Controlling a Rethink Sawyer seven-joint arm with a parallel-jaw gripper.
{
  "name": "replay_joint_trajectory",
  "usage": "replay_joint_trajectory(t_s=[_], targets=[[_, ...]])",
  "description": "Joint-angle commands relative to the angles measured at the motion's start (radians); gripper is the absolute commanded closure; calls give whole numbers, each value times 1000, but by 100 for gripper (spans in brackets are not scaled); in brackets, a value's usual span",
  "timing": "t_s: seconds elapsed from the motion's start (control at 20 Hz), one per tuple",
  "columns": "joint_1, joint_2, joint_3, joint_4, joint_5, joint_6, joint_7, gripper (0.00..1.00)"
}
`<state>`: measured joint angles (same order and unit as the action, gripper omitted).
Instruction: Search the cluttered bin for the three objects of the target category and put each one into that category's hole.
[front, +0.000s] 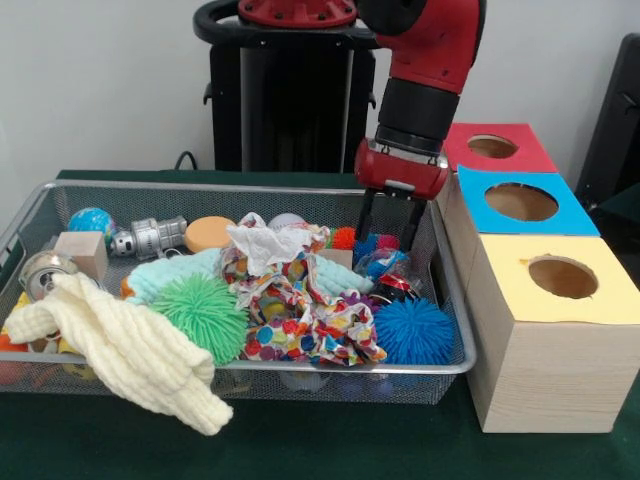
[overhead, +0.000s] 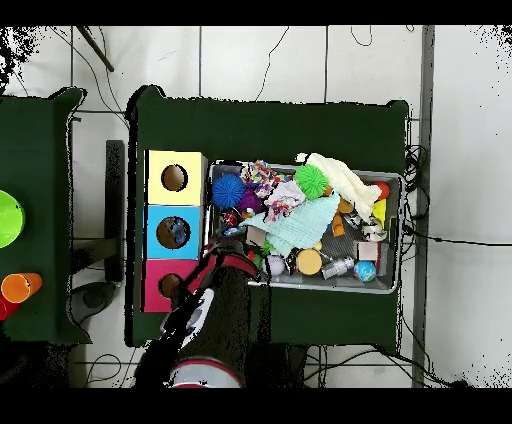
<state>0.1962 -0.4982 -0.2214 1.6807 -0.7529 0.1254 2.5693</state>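
Clutter fills the wire bin (front: 452, 300): a green spiky ball (front: 205, 312), a blue spiky ball (front: 414, 331), a cream knitted cloth (front: 130, 350), a bright patterned fabric (front: 300, 320), a small globe ball (front: 92, 221), a wooden block (front: 82, 252) and an orange disc (front: 209, 233). Which pieces belong to the target category cannot be told. The gripper (front: 390, 230) hangs over the bin's back corner nearest the boxes, its two fingers spread apart and holding nothing. Beside the bin stand three wooden boxes in a row, each with a round hole: the yellow box (front: 560, 280), the blue box (front: 522, 203) and the red box (front: 495, 147).
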Motion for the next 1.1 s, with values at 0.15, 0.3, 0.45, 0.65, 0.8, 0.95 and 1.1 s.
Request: replay_joint_trajectory(t_s=[0.15,0.3,0.45,0.65,0.8,0.95,1.1], targets=[[31,64,-103,-98,73,-77,148,0],[29,79,-106,-101,89,-95,139,0],[21,82,-100,-101,99,-106,125,0],[3,84,-84,-100,105,-117,102,0],[-26,67,-49,-90,105,-107,76,0],[-70,42,11,-64,98,-92,44,0],[-103,12,56,-41,92,-72,20,0]])
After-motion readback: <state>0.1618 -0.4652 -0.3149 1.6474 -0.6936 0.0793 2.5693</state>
